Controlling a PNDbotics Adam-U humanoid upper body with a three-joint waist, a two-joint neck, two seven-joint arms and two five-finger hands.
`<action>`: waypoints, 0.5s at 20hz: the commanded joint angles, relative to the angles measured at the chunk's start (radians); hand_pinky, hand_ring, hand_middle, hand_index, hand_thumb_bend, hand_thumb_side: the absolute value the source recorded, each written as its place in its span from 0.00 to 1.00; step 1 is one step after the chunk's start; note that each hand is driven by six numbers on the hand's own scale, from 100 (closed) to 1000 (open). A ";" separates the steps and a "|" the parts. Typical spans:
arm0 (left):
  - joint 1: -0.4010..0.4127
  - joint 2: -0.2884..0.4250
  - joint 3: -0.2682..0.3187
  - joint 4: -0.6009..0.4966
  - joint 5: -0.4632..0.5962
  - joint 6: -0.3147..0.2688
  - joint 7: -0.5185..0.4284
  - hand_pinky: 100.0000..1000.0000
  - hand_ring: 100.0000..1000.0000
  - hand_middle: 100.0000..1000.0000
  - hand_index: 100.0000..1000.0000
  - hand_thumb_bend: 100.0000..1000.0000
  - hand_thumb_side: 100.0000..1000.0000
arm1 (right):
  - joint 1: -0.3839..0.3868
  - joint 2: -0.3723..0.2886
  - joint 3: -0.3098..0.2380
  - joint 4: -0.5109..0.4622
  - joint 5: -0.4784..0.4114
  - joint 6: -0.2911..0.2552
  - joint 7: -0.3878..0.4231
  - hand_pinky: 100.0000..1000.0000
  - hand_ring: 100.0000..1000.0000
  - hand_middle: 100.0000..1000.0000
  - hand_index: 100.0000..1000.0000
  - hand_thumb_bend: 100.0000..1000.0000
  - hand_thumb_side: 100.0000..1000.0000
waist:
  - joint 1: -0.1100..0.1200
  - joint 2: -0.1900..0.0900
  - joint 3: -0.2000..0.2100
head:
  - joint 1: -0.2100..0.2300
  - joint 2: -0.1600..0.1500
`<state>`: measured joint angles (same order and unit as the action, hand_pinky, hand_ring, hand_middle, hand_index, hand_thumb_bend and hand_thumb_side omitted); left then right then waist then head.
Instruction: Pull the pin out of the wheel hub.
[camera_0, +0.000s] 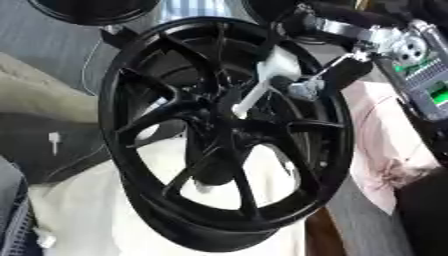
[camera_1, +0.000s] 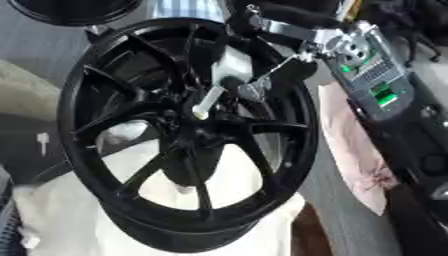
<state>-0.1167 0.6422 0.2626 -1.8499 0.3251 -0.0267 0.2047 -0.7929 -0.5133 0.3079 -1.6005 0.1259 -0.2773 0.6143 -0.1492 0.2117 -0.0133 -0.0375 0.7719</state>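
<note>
A black multi-spoke wheel (camera_0: 229, 135) stands tilted on its rim, filling most of both views, its centre a little below and to the left of the robot's right hand (camera_0: 293, 62). It rests on pale cloth (camera_0: 79, 210) (white, rumpled) that lies low and to the left of the hand. A second dark rim (camera_0: 92, 11) shows only as an arc at the top left corner, level with the hand but well to its left.

At the hub of the wheel, a white pin (camera_0: 252, 99) slants up and to the right from the centre toward the hand. Its lower tip sits at or just in front of the hub; whether it is still seated there cannot be told. Its upper end runs into a white blocky head (camera_1: 232, 65), and the hand's fingers are wrapped about that head, so the right hand is gripping the pin.

The right arm (camera_1: 363, 60) comes in from the upper right behind the hand, silver joints and a green-lit panel showing. Below the arm and to the hand's right lies pinkish cloth (camera_0: 385, 145).

The left hand shows in neither view.
</note>
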 joint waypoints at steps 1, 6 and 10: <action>-0.004 0.022 0.013 -0.017 0.005 -0.001 0.002 0.22 0.36 0.40 0.55 0.00 0.71 | -0.026 -0.045 -0.020 -0.029 -0.034 0.008 -0.014 0.48 0.33 0.21 0.49 0.00 0.00 | 0.012 -0.020 -0.002 | 0.002 -0.002; -0.003 0.020 0.015 -0.016 0.006 -0.002 0.004 0.22 0.37 0.40 0.55 0.00 0.71 | -0.051 -0.090 -0.027 -0.052 -0.073 0.017 -0.048 0.48 0.33 0.21 0.49 0.00 0.00 | 0.013 -0.023 -0.003 | 0.001 -0.002; -0.003 0.018 0.016 -0.017 0.007 -0.001 0.006 0.22 0.37 0.40 0.55 0.00 0.71 | -0.067 -0.132 -0.041 -0.062 -0.113 0.030 -0.084 0.48 0.33 0.21 0.49 0.00 0.00 | 0.012 -0.028 -0.005 | -0.001 -0.002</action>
<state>-0.1149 0.6420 0.2633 -1.8499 0.3257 -0.0265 0.2067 -0.8385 -0.6010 0.2884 -1.6431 0.0351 -0.2501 0.5438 -0.1484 0.2069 -0.0160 -0.0373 0.7719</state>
